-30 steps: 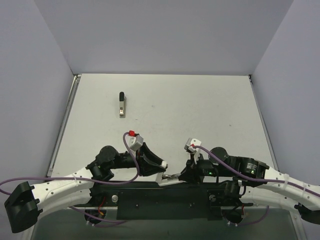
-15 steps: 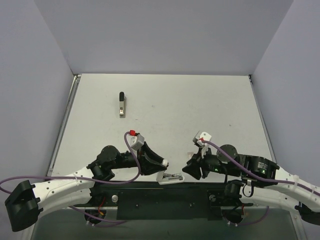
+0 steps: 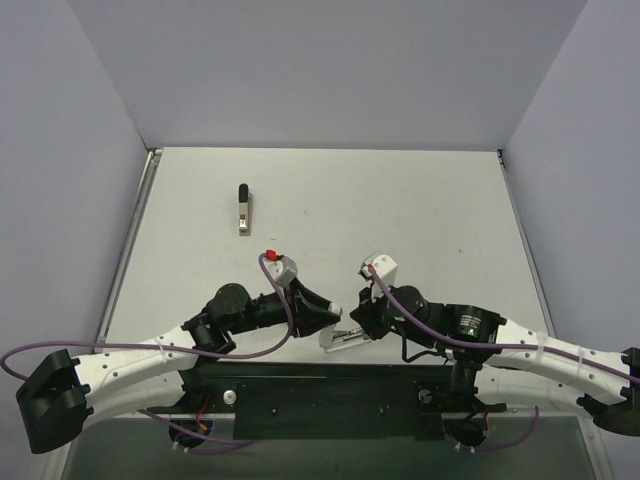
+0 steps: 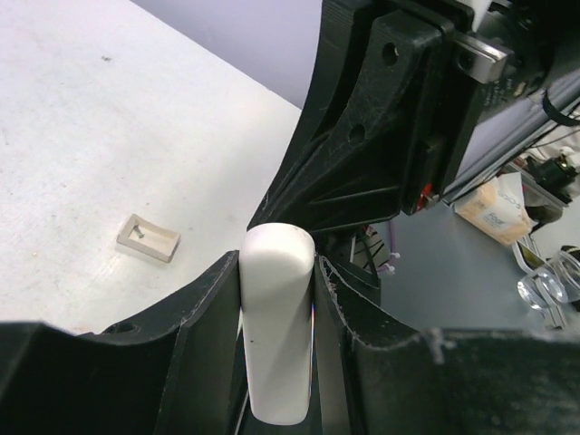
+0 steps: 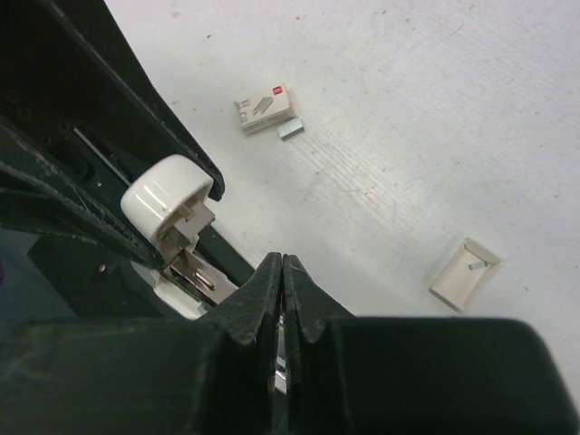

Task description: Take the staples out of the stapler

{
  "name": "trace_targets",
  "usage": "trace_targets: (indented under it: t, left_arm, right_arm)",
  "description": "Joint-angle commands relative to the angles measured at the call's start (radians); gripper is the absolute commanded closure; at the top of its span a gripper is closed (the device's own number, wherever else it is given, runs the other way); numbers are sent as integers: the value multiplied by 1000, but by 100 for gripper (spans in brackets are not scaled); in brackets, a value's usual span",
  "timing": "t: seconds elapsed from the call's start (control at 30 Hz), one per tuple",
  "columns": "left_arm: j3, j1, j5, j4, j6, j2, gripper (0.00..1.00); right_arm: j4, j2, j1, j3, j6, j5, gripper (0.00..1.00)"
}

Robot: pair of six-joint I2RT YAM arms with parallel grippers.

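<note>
The white stapler [image 3: 338, 340] is near the front edge between both arms. My left gripper [image 3: 322, 318] is shut on its white body [image 4: 276, 335], with one black finger on each side. In the right wrist view the stapler's rounded white end [image 5: 168, 195] stands open, with the metal staple rail [image 5: 195, 272] showing below it. My right gripper [image 5: 283, 263] is at the stapler's right end [image 3: 358, 322]. Its jaws are pressed together on a thin silver strip of that rail. I cannot make out any staples in the rail.
A small staple box with a red mark [image 5: 265, 107] and a short staple strip [image 5: 290, 130] lie on the table. A small tan tray [image 5: 464, 272] lies apart; the left wrist view shows it too [image 4: 148, 237]. A black-and-tan object [image 3: 244, 208] lies far left.
My right arm pulled back from the stapler, then swung left to it again and shut at its end. My left gripper moved the stapler a little farther from the front edge.
</note>
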Motion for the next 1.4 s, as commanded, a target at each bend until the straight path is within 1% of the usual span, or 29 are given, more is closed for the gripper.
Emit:
trace_targets:
  t: [0.0, 0.17, 0.3, 0.53, 0.57, 0.87, 0.97, 1.1, 1.2, 1.37]
  left_arm:
    - [73, -8, -77, 17, 14, 42, 100]
    - [114, -6, -121, -5, 14, 114, 100]
    - [125, -6, -160, -11, 14, 139, 100]
    - [139, -3, -241, -37, 18, 153, 100]
    - [142, 0, -259, -40, 17, 153, 100]
    - [167, 41, -296, -31, -14, 185, 100]
    - [158, 64, -330, -9, -35, 181, 100]
    - [144, 124, -333, 46, -74, 193, 100]
    - [136, 162, -316, 99, -103, 230, 100]
    - [141, 175, -319, 169, -123, 294, 100]
  right_arm:
    - [95, 55, 5, -12, 16, 145, 100]
    - [167, 131, 5, -25, -2, 189, 100]
    - [200, 173, 2, -37, -2, 218, 100]
    - [263, 179, -6, -109, 28, 235, 100]
    - [299, 179, -7, -117, 38, 238, 100]
    - [422, 226, -39, -190, 56, 191, 100]
    - [479, 237, -61, -222, 67, 154, 100]
    - [555, 279, -93, -253, 90, 107, 100]
    - [601, 308, -110, -252, 101, 85, 100]
    - [690, 387, -115, -220, 111, 56, 100]
